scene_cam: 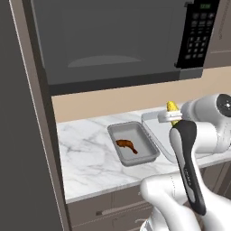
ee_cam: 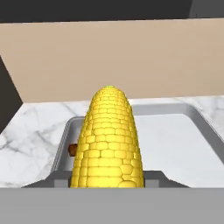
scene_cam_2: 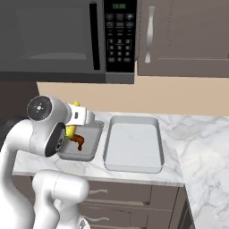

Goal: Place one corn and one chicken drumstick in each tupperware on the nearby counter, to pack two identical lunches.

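Observation:
My gripper [scene_cam: 171,116] is shut on a yellow corn [scene_cam: 172,106], which it holds above the counter [scene_cam: 85,155] between the two tupperware. The smaller mid-grey tupperware [scene_cam: 151,157] holds one brown chicken drumstick [scene_cam: 127,145]. The larger pale tupperware [scene_cam_2: 134,145] lies just right of it with a bare floor. In the right base view the corn [scene_cam_2: 70,131] hangs over the small tupperware's [scene_cam_2: 89,152] left part, close above the drumstick [scene_cam_2: 78,141]. In the hand view the corn [ee_cam: 108,140] points at the wall, with the drumstick [ee_cam: 72,149] peeking out on its left.
A dark microwave [scene_cam: 113,40] hangs over the counter, its keypad [scene_cam_2: 120,40] at the right. A brown wall cabinet [scene_cam_2: 183,36] with a bar handle sits beside it. A tall dark panel [scene_cam: 22,135] bounds the counter's left end. Drawer fronts [scene_cam_2: 134,197] lie below.

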### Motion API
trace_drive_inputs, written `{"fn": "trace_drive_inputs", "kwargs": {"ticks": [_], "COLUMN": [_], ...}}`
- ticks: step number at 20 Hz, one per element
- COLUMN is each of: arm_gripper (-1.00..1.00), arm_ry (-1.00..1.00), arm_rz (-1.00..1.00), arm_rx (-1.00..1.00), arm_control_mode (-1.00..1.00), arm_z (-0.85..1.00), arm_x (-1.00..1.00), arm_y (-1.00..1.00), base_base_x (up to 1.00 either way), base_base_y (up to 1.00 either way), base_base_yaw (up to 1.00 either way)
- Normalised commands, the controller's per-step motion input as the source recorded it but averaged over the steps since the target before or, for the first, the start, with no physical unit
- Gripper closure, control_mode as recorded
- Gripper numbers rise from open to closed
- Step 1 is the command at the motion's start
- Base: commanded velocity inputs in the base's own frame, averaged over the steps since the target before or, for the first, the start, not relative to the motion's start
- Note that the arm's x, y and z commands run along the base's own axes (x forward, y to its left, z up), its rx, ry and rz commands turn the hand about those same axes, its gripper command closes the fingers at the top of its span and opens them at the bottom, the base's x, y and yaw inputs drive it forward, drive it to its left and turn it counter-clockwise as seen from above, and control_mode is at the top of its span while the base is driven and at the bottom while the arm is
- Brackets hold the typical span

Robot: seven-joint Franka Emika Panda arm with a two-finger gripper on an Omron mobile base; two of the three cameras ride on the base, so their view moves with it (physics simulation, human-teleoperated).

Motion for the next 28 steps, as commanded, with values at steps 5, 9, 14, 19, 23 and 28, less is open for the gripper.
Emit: {"fn": "trace_drive_inputs", "kwargs": {"ticks": [5, 9, 14, 19, 23, 28], "arm_gripper": [1.0, 1.0, 1.0, 1.0, 1.0, 1.0], "arm_ry": [0.13, 0.03, 0.04, 0.06, 0.05, 0.07], "arm_rz": [0.01, 0.01, 0.02, 0.02, 0.01, 0.0], "arm_rx": [-0.04, -0.03, 0.01, 0.05, 0.0, 0.0], "arm_control_mode": [-1.0, -1.0, -1.0, -1.0, -1.0, -1.0], "arm_z": [-0.89, -0.94, -0.81, -0.63, -0.48, -0.32], "arm_x": [0.23, 0.22, 0.54, 0.59, 0.59, 0.58], "arm_y": [0.03, 0.16, 0.31, 0.29, 0.11, 0.0], "base_base_x": [0.0, 0.0, 0.0, 0.0, 0.0, 0.0], "base_base_y": [0.0, 0.0, 0.0, 0.0, 0.0, 0.0], "base_base_yaw": [0.0, 0.0, 0.0, 0.0, 0.0, 0.0]}}
